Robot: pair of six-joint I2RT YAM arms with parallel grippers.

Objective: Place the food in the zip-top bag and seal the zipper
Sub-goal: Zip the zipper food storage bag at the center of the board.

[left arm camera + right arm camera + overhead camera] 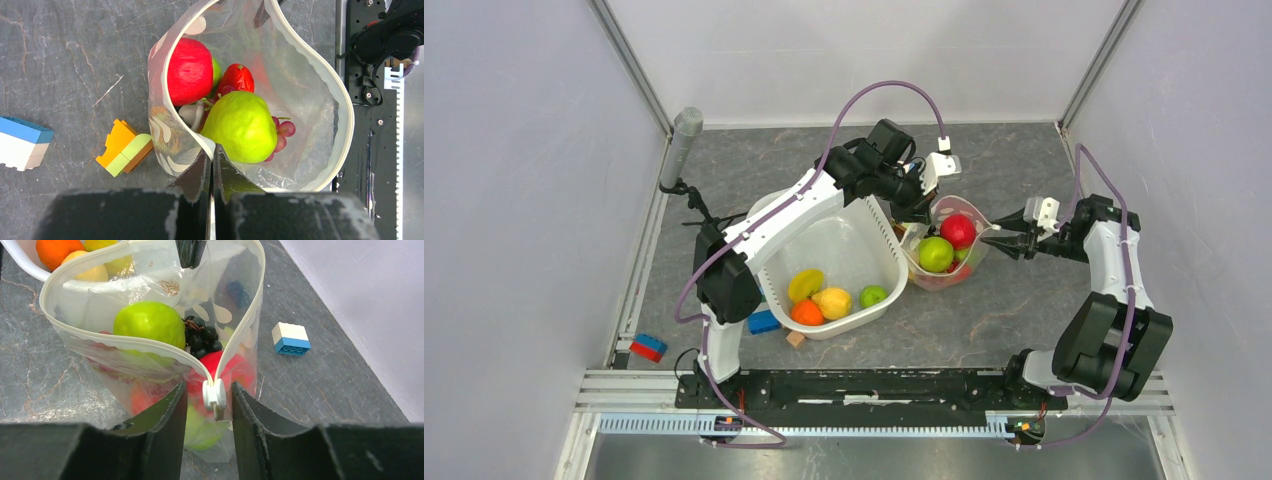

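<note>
The right gripper (208,390) has jaws spread around the zipper slider (215,395), apart from it. The left gripper (212,150) pinches the bag (310,90) rim, beside the tub (839,245). If this pinch slips, the bag may collapse and spill food (242,125).

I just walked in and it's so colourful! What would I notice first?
Probably the dotted zip-top bag in the middle of the table, its rim pinched by the left gripper, with a big green apple and a red apple inside. Left of it, a white tub holds more bright fruit.
</note>
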